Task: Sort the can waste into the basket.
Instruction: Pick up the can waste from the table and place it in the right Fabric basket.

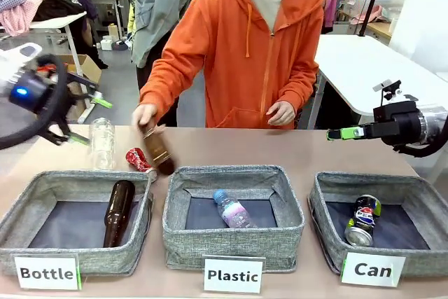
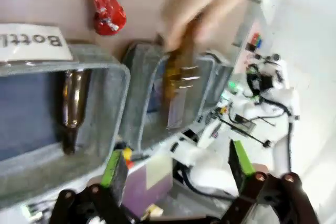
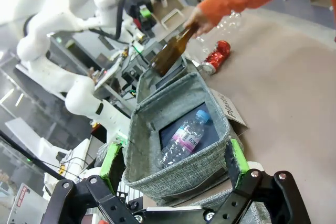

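Crushed red can [image 1: 138, 160] lies on tabletop [image 1: 308, 155]; dark can [image 1: 363, 220] in woven basket [image 1: 378, 182]; both arms' jaws wide.

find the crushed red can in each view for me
Front view: the crushed red can lies on the table, left of middle, behind the Bottle bin's far right corner.
Left wrist view: the can is at the top, left of middle.
Right wrist view: the can is upper right of middle.
Shared landmark: the tilted brown bottle held by the person's hand, beside the can in every view.
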